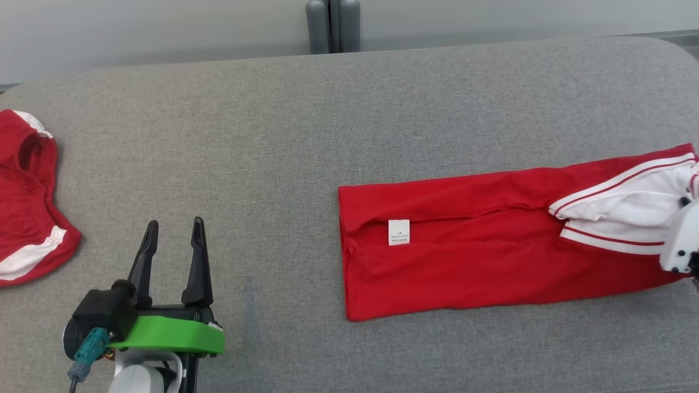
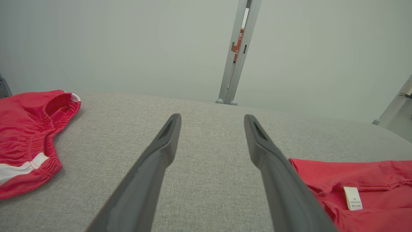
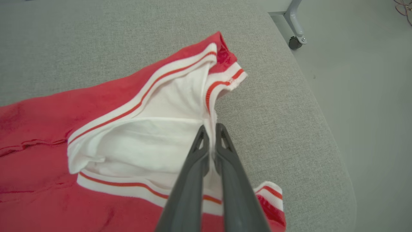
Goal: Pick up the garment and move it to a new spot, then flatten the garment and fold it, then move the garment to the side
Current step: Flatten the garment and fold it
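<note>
The right gripper [image 3: 210, 129], low in the middle of the right wrist view, has its two dark fingers pressed together, pinching a fold of white cloth with red stripes at one end of the red shirt [image 3: 42, 135]. In the head view the shirt [image 1: 464, 262] lies as a long folded strip across the right half of the frame. Its white striped end reaches the right edge, and a small white label [image 1: 398, 232] sits near its left end.

The left gripper [image 1: 175, 224], at the lower left of the head view, has its fingers spread wide and holds nothing. It is well apart from the shirt, over the bare grey padded table [image 1: 273, 136]. A pair of red shorts [image 1: 27, 213] with white trim lies at the left edge. Two grey posts [image 1: 333, 24] stand behind the table at the top centre.
</note>
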### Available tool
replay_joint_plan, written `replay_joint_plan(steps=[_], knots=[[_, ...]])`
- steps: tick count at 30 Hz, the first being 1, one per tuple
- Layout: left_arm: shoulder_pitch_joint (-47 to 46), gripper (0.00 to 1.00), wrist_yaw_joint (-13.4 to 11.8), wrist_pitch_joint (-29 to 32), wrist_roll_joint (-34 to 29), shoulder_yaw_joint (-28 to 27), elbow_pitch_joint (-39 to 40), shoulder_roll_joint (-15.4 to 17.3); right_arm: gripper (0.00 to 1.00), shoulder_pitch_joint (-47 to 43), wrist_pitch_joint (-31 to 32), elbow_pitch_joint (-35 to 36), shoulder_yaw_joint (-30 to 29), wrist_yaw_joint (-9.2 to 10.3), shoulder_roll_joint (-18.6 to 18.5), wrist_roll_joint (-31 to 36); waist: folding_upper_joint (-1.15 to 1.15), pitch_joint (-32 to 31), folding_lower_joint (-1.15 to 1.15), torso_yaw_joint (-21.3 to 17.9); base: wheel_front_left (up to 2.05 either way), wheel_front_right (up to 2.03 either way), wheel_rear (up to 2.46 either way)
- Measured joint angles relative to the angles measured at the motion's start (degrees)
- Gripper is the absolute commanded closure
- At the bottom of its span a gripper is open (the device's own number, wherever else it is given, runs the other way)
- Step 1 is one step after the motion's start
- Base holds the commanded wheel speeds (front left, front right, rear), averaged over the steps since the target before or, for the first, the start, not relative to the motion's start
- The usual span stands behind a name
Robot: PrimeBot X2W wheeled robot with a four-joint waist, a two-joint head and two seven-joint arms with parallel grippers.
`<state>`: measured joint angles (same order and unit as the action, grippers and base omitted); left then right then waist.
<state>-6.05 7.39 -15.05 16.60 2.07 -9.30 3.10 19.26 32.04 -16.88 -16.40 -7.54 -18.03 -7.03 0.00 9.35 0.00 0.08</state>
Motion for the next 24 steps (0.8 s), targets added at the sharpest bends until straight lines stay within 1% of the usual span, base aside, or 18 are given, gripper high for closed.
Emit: replay_joint_plan(steps=[4,7,11,16,24], knots=[[0.79,0.0,0.0,0.0,0.0,-0.14,0.01,-0.01,1.0,-0.53,0.75,4.01,5.44,0.01,1.87,-1.52,0.0,-0.88,0.0,-0.51,0.0,0.0,0.0],[1.22,0.0,0.0,0.01,0.0,-0.19,-0.13,-0.03,1.0,-0.81,1.74,6.23,11.37,0.01,2.63,-3.04,0.0,-1.47,0.0,-0.77,0.0,0.0,0.0],[1.52,0.0,0.0,0.0,0.0,-0.22,-0.21,-0.04,1.0,-0.6,2.77,7.4,19.08,0.01,3.47,-4.36,0.0,-1.94,0.0,-0.61,0.0,0.0,0.0],[1.61,0.0,0.0,0.0,0.1,-0.01,-0.24,-0.07,1.0,1.95,3.67,6.49,27.47,0.01,5.83,-7.38,0.0,-2.01,0.0,0.39,0.0,0.0,0.0],[1.31,0.0,0.0,0.0,0.53,1.46,-0.46,-0.14,1.0,6.26,3.13,-0.03,37.37,0.02,9.79,-10.27,0.0,-1.29,0.0,2.85,0.0,0.0,0.0]])
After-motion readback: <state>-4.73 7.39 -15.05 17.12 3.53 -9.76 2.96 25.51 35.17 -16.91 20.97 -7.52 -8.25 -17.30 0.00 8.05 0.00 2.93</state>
